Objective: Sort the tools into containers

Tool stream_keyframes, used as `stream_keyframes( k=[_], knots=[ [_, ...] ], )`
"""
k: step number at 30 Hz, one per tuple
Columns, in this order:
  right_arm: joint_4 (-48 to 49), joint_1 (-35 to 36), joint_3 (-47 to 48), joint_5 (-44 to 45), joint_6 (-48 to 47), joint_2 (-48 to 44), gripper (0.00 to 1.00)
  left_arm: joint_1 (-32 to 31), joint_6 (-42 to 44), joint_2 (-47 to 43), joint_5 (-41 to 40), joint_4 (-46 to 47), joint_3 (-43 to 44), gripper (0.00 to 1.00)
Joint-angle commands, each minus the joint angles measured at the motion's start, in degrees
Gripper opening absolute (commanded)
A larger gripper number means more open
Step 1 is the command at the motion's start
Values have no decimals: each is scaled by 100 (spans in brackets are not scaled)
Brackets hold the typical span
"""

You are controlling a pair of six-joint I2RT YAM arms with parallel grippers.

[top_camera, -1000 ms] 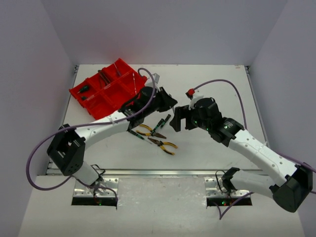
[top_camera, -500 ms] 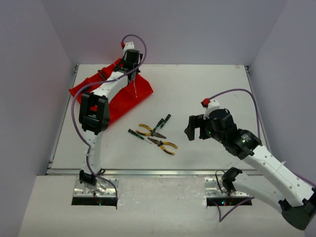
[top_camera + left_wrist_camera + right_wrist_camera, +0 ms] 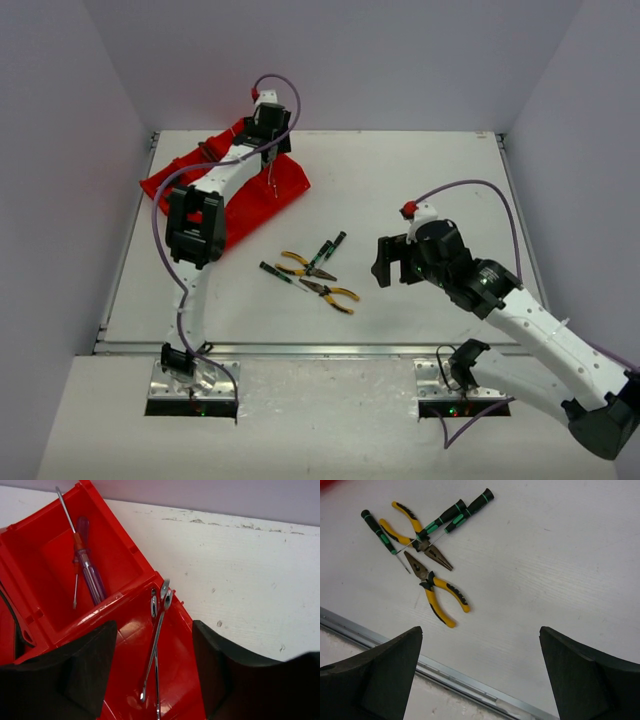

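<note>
- Top view: the left arm reaches to the far-left part of the table (image 3: 430, 180), and the left gripper (image 3: 272, 152) hangs over the red tray (image 3: 290, 185). Its fingers are too small here to read. The arm hides most of the tray, so its contents cannot be counted from above.
- Top view: two pliers (image 3: 330, 292) and three green screwdrivers (image 3: 326, 247) lie in a loose cluster mid-table, well apart from the tray. The right gripper (image 3: 385, 262) hovers near them, on their right.
- Left wrist: the left gripper (image 3: 155, 650) has its fingers spread wide and grips nothing. Between them two silver wrenches (image 3: 159, 625) rest in a tray (image 3: 117, 597) compartment, heads leaning on the divider wall. They touch neither finger.
- Left wrist: the next compartment holds blue screwdrivers (image 3: 90, 577), two as far as I can tell, lying side by side.
- Right wrist: the right gripper (image 3: 480, 635) is also spread wide and empty, above bare table (image 3: 545, 555). The pliers (image 3: 437, 592) and green screwdrivers (image 3: 445, 517) lie ahead and to its left, some touching or crossing at the tips.
- Progress, as I judge it: the wrenches and blue screwdrivers are sorted, and the wrench drop looks finished. Five tools remain outside the tray. The right arm seems best placed to take the next one.
</note>
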Motion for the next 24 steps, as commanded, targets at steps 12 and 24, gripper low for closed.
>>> stream_keyframes(
  k=[12,24],
  knots=[
    [819,8,1022,-445,-305,3047,99,24,-1795,-5556,819,-610,-2633,100],
    [128,172,2783,888,1734,5442,99,26,-1332,-9771,1443,-1412,-6475,100]
  ],
)
